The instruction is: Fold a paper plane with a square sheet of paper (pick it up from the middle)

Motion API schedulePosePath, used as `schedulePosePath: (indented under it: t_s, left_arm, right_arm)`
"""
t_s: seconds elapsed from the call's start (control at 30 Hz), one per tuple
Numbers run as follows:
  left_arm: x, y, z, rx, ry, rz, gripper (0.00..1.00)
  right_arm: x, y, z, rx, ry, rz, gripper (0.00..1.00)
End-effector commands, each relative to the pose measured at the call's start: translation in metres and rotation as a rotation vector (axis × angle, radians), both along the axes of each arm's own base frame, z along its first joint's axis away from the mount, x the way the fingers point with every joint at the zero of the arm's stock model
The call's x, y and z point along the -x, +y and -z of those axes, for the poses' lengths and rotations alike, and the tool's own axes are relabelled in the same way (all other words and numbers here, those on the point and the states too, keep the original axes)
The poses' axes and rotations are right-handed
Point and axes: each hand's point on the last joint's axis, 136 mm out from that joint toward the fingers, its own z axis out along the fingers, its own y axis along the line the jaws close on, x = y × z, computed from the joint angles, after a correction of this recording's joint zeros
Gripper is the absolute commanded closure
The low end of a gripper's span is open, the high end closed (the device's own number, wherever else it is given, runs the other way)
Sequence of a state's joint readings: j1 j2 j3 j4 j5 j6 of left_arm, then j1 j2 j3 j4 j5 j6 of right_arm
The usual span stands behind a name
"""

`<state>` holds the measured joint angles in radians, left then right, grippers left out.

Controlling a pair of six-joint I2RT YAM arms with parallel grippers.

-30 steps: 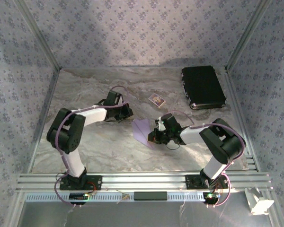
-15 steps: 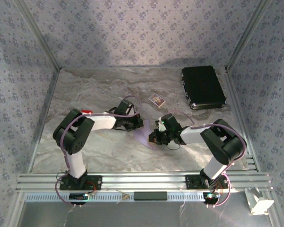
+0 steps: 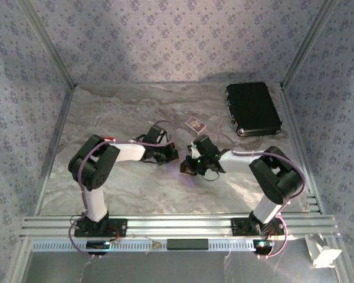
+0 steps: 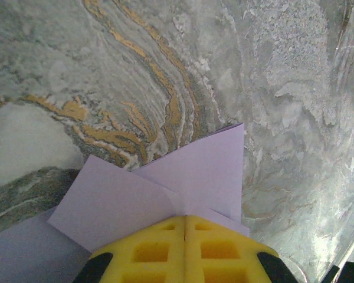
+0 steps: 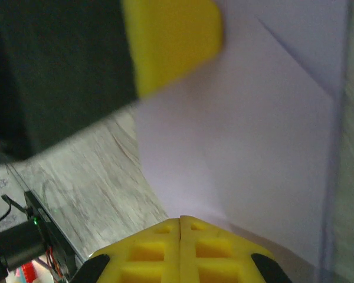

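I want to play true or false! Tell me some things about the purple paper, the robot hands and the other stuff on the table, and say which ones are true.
1. The lilac paper has flaps folded over it. True.
2. Both grippers are wide open. False: the left gripper and the right gripper are both shut, each with its yellow fingers pressed together.
3. A black case lies at the far right of the table. True.
4. The small patterned card sits on top of the case. False: the small patterned card lies on the table, to the left of the case and apart from it.
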<state>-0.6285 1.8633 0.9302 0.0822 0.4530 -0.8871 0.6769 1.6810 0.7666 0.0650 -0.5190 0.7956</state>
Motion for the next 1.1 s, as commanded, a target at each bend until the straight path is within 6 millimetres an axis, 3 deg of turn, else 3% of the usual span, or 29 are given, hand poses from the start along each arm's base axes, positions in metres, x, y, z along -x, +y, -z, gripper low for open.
schedulePosePath:
  t_s: [0.0, 0.17, 0.53, 0.83, 1.07]
  left_arm:
    - [0.007, 0.011, 0.019, -0.051, 0.04, -0.008, 1.0]
    - [0.008, 0.012, 0.02, -0.057, 0.04, -0.007, 1.0]
    - [0.01, 0.02, 0.029, -0.069, 0.062, -0.028, 1.0]
    - [0.01, 0.021, 0.028, -0.069, 0.063, -0.03, 1.0]
    - [0.008, 0.018, 0.028, -0.049, 0.067, -0.047, 1.0]
  right_arm:
    - [-0.005, -0.004, 0.022, 0.087, 0.042, 0.013, 1.0]
    - [0.009, -0.015, 0.045, 0.126, 0.099, 0.014, 0.99]
    - [0.049, -0.036, 0.037, 0.087, 0.094, 0.01, 0.95]
    - [0.087, -0.071, 0.051, 0.133, 0.145, 0.036, 0.94]
    - [0.105, -0.091, 0.056, 0.139, 0.162, 0.102, 0.94]
